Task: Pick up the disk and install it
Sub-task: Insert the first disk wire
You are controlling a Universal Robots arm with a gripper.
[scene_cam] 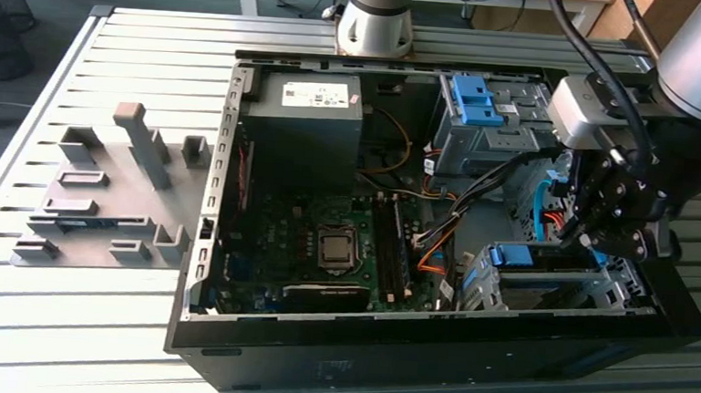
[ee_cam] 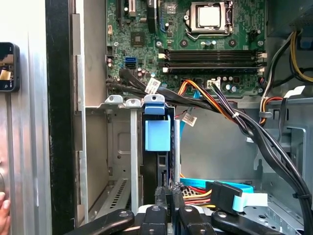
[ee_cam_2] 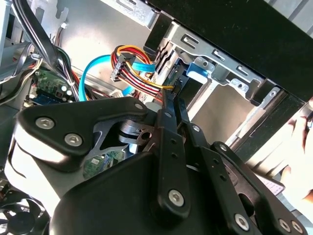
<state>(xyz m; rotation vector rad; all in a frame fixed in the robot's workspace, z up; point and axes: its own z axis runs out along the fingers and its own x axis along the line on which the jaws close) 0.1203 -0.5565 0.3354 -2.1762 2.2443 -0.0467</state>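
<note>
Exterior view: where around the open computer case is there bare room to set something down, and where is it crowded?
The slatted table is bare in front of the grey fixture block and along the case's front edge. Inside, it is crowded: cables, drive cages and the gripper fill the exterior view's right.

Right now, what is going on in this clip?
A robot arm is working inside an open black desktop computer case lying on a slatted metal table. Its black gripper is at the grey metal drive cage on the exterior view's right. In the first wrist view, a blue-railed flat disk stands edge-on in that cage, just beyond the fingertips. A person's hand is beside the case.
</note>
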